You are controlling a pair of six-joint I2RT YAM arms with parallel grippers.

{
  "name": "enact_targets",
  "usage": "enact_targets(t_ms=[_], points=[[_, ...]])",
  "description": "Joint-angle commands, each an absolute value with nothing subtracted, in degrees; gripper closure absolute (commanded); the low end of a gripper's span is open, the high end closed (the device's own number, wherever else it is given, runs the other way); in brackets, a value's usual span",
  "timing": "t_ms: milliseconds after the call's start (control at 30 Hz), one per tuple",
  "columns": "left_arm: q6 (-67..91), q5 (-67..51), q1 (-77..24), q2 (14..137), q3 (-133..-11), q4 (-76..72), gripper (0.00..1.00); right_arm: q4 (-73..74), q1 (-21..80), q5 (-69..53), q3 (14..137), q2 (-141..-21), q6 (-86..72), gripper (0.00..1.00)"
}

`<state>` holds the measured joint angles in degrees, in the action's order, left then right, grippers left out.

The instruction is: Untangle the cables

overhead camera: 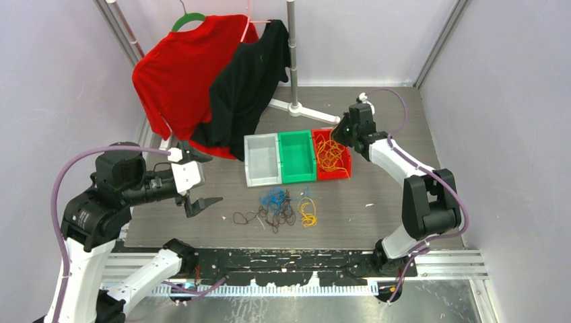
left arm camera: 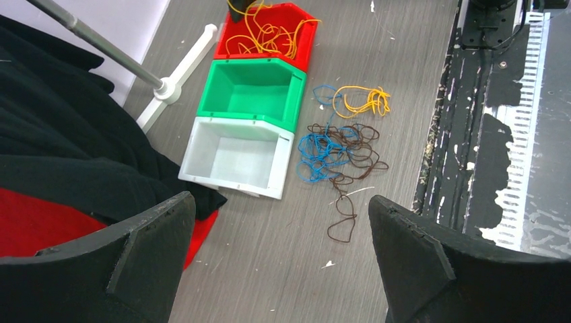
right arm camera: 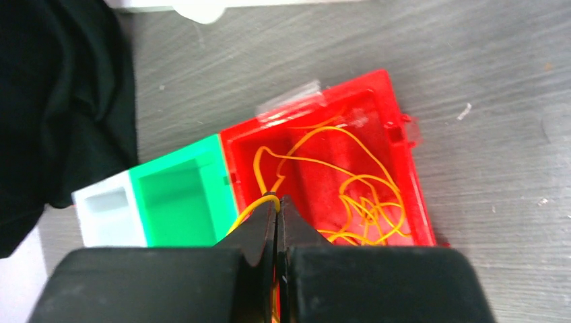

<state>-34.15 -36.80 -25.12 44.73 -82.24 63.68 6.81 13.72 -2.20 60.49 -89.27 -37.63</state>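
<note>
Trouble could come if the right tool (right arm camera: 277, 202), pinched shut on a yellow cable (right arm camera: 250, 208), lifts away: the yellow heap (right arm camera: 367, 202) in the red bin (right arm camera: 397, 145) right under it may snag and spill out. The left tool (left arm camera: 281, 202) is wide open and holds nothing. I count three bins: red, green bin (left arm camera: 252, 67) and white bin (left arm camera: 236, 185). Three bunches lie on the table (left arm camera: 269, 269) just past the left tool: blue bunch (left arm camera: 316, 151), brown bunch (left arm camera: 357, 145) and yellow bunch (left arm camera: 363, 99).
</note>
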Motion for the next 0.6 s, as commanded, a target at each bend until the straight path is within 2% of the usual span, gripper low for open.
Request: enact_targets(t_ms=[0, 167, 567], points=[[-35.0, -36.6, -25.2, 44.3, -82.7, 62.2, 0.01, 4.7, 13.3, 2.6, 59.6, -89.2, -36.2, 0.99], [-35.2, -36.7, -25.3, 44.6, -82.6, 61.9, 0.01, 7.0, 13.4, 7.5, 59.1, -88.9, -33.1, 0.98], [-35.5, -36.5, -25.2, 45.3, -83.6, 62.5, 0.01, 10.1, 14.4, 7.5, 65.0, -96.1, -28.6, 0.85]])
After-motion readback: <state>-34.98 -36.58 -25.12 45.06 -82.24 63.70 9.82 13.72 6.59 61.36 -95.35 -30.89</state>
